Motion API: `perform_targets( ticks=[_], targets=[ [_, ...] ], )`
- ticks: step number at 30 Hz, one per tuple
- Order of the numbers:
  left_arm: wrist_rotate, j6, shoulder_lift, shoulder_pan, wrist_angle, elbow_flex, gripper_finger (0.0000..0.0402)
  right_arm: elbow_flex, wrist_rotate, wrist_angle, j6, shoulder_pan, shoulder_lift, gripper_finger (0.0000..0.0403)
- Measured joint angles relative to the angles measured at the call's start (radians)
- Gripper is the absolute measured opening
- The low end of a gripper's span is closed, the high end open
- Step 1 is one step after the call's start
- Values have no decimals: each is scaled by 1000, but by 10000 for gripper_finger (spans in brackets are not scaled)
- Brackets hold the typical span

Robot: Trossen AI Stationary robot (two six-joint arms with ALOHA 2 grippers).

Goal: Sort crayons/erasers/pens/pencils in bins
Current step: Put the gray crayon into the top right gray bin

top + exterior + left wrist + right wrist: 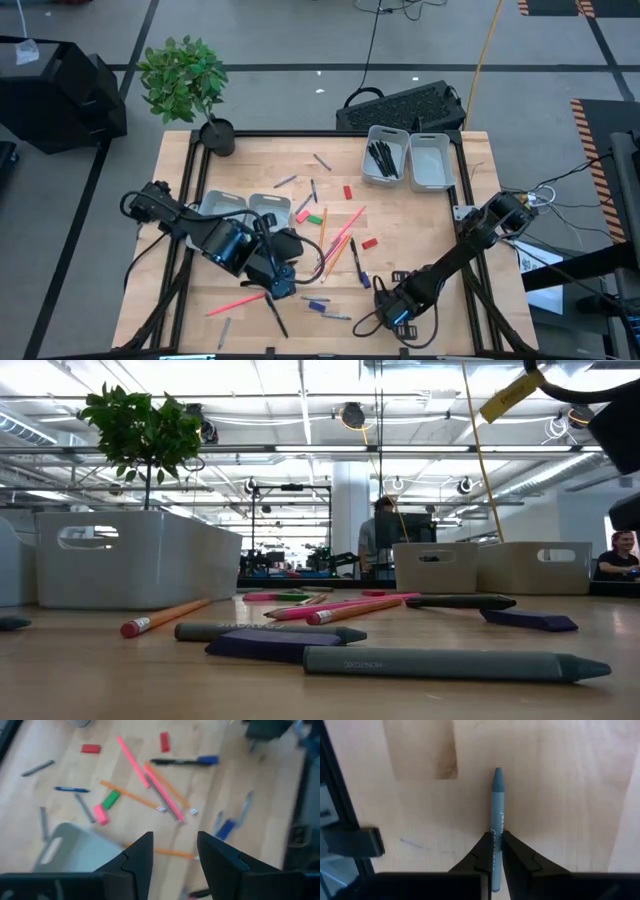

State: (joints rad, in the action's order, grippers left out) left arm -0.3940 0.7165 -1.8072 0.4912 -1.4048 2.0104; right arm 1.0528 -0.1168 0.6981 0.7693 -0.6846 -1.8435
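Pencils [340, 235], erasers [348, 191], a pen [358, 265] and crayons [335, 316] lie loose on the wooden table. Two grey bins [385, 155] stand at the far right, and one of them holds black pens. Two more bins [225, 205] sit at the left, partly under my left arm. My left gripper [283, 270] [175, 855] hovers open above the table with nothing between its fingers, a bin [75, 850] and pencils [132, 762] beyond it. Near the front edge, my right gripper [385, 300] [495, 852] is shut on a grey-blue crayon [497, 805]. My right gripper pinches the grey-blue crayon's shaft [496, 832] between its two fingers, away from the pointed tip [497, 772]. The crayon lies along the fingers, its tip pointing away past them. Whether it rests on the table or is lifted, I cannot tell.
A potted plant [190, 85] stands at the table's far left corner and a large black case lies beyond the far edge. The low view shows crayons [450, 663] and a pencil [165, 615] close to the front edge.
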Motion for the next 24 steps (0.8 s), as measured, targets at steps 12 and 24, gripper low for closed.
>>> perform_targets(
  ticks=[12, 24],
  targets=[
    [-6, -85, 326, -100, 137, -462, 156, 0, 126, 20, 319, 1, 1, 50],
    [47, -67, 481, -119, 249, -697, 156, 1, 145, 67, 322, 11, 1, 16]
  ],
)
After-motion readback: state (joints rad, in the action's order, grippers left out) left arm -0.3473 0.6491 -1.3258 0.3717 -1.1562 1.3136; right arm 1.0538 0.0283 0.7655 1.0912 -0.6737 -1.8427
